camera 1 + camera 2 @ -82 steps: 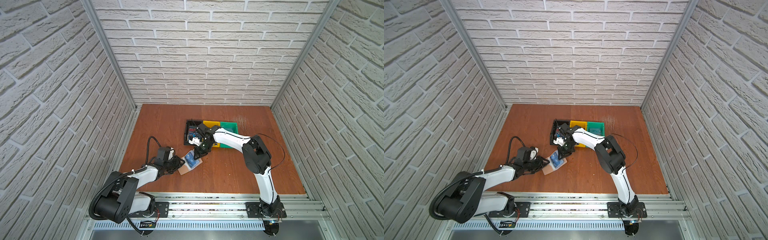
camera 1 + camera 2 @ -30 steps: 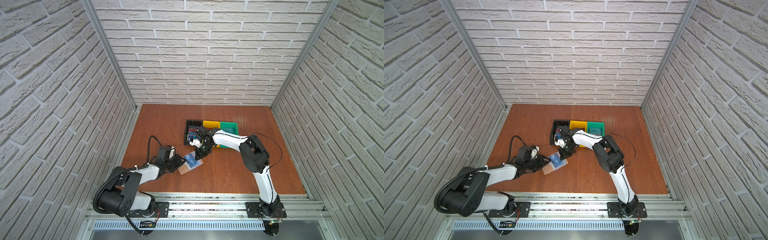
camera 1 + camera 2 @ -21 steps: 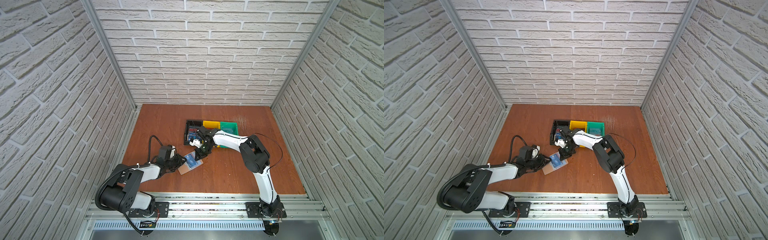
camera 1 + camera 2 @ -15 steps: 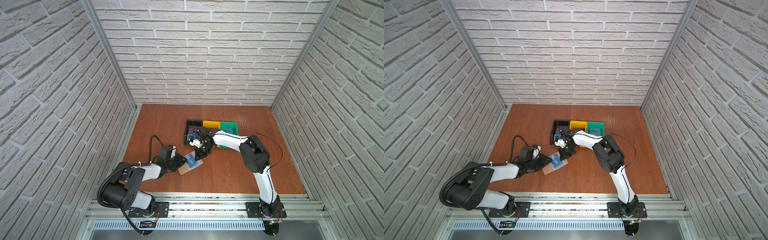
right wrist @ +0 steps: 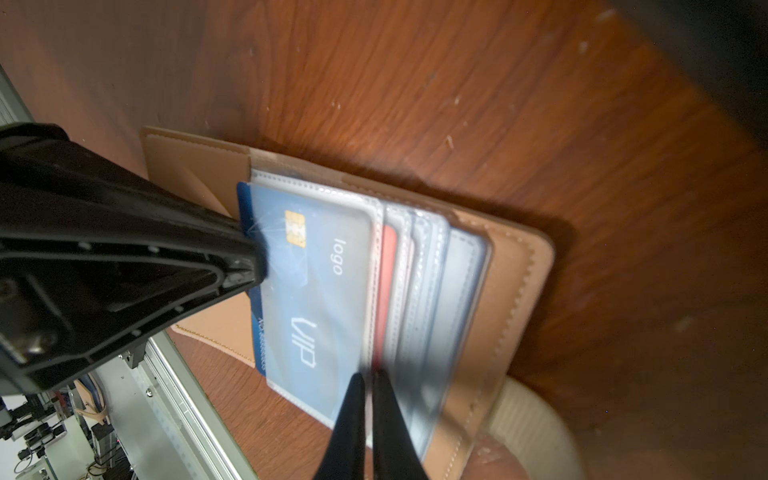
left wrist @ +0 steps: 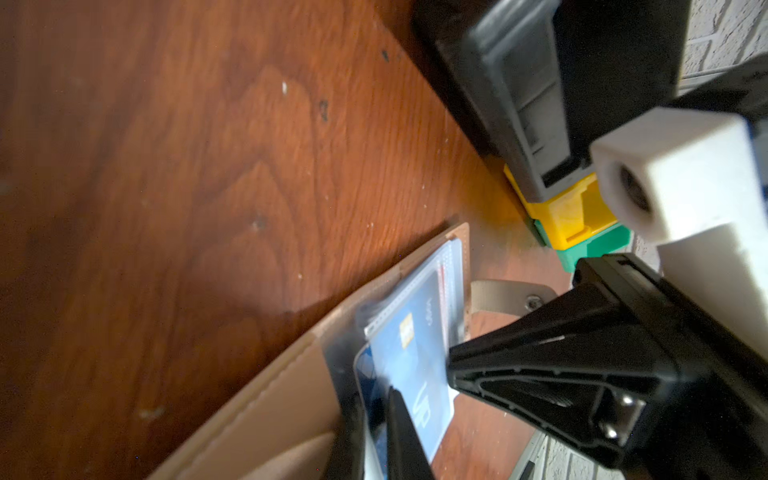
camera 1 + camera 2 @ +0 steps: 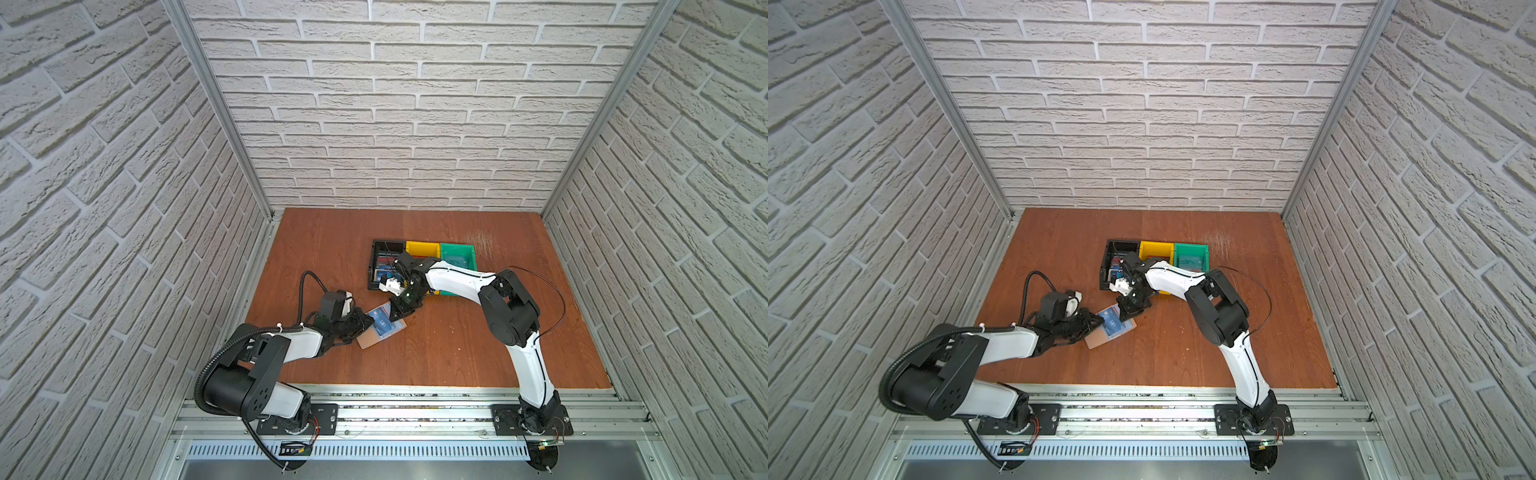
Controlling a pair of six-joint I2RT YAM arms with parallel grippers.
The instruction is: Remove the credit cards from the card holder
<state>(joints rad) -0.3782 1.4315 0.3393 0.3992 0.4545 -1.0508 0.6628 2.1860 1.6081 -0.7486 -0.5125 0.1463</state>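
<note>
The card holder lies open on the surface, the right tool pinched shut on the edge of its clear sleeves and the left tool squeezed onto the poking-out edge of the blue card. That bite looks tiny, so the card could slip free, or the sleeves could slide out and the whole holder drag along.

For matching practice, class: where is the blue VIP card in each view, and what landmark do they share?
Top view: blue VIP card left of centre on the table.
Top view: card there too, slightly further left.
Left wrist: card close up, at a shallow angle.
Right wrist: card close up, lettering readable.
Shared landmark: tan card holder under it.
</note>
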